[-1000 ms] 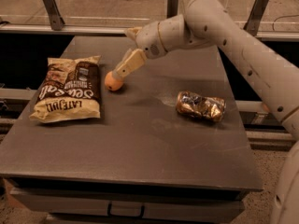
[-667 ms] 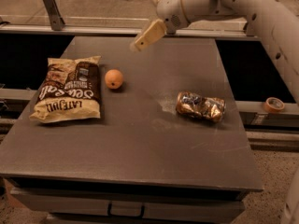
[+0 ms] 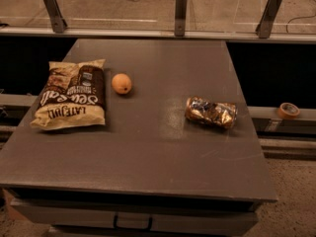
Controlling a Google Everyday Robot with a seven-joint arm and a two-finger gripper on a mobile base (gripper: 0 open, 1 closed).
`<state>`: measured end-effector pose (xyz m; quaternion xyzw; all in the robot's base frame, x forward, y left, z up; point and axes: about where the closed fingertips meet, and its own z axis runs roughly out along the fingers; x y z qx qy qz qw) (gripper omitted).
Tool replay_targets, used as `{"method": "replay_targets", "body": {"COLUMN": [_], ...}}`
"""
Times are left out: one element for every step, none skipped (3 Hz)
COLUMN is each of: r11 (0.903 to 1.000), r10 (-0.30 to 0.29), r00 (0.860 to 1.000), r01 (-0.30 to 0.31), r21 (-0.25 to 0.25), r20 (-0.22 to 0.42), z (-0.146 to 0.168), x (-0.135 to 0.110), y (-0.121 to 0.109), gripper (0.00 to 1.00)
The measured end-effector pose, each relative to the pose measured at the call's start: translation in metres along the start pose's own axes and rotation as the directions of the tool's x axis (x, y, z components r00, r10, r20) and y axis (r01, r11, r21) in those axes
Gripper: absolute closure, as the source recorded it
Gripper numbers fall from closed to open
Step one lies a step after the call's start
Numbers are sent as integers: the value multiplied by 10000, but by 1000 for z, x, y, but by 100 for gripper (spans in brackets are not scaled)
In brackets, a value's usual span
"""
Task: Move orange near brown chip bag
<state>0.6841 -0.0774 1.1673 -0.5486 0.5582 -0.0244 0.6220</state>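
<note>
Change: arm and gripper, above the counter's far edge a moment ago, have left the camera view; orange and both bags lie where they lay before.
Gripper: outside the view; whether it grips anything cannot be told, but the orange sits free on the counter.
Orange [image 3: 121, 83]: on the counter [image 3: 163, 152], left of centre toward the far side, just beside the brown chip bag's upper right corner, a narrow strip of counter between them.
Brown chip bag [image 3: 71, 94]: flat on the left part of the counter, lettering upside down to the camera, tan edges, dark centre panel.
Foil package [image 3: 211, 112]: shiny and crinkled, lying on its side on the right part of the counter, well apart from the orange.
Tape roll [image 3: 288, 110]: on a ledge off the counter's right edge.
Counter front: a drawer handle [image 3: 132, 223] shows below the near edge.
</note>
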Motion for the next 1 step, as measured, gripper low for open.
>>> {"method": "replay_targets", "body": {"r11": [10000], "r10": [9], "r00": [10000], "r01": [-9], "r21": [8], "r20": [76], "z": [3], "x": [-4], "y": [1], "gripper": [0]}}
